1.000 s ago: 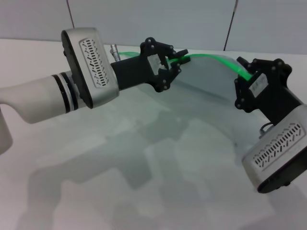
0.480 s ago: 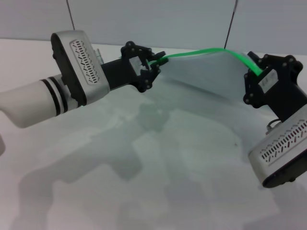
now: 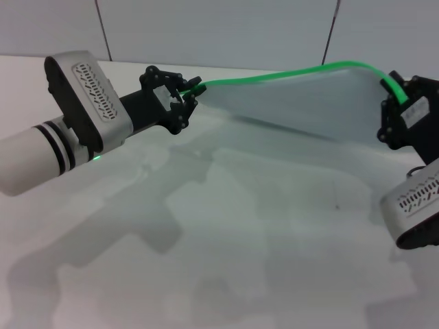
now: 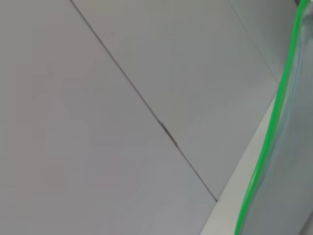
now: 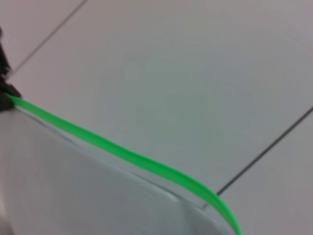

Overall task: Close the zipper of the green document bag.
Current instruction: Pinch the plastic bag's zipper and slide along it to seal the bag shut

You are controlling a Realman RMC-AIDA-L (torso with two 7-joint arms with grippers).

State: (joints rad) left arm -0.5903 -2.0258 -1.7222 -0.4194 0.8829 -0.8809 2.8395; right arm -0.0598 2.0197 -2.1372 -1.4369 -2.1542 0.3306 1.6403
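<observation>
The green document bag [image 3: 309, 103] hangs stretched in the air between my two grippers, a pale translucent sheet above the white table. Its zipper [image 3: 288, 72] runs along the upper edge as a thin bright green arc. My left gripper [image 3: 192, 89] is shut on the zipper's left end; I cannot make out the slider. At the other end my right gripper [image 3: 394, 88] is shut on the bag's corner. The left wrist view shows the zipper [image 4: 266, 142] beside the bag [image 4: 293, 176]. In the right wrist view the zipper [image 5: 122, 149] tops the bag [image 5: 63, 196].
The white table [image 3: 240, 240] lies below the bag, crossed by the arms' shadows. A grey panelled wall [image 3: 226, 31] with dark seams rises just behind the table's back edge.
The left gripper has pulled leftwards along the zipper and the right gripper has moved right. The bag, bowed before, is now drawn out long between them.
</observation>
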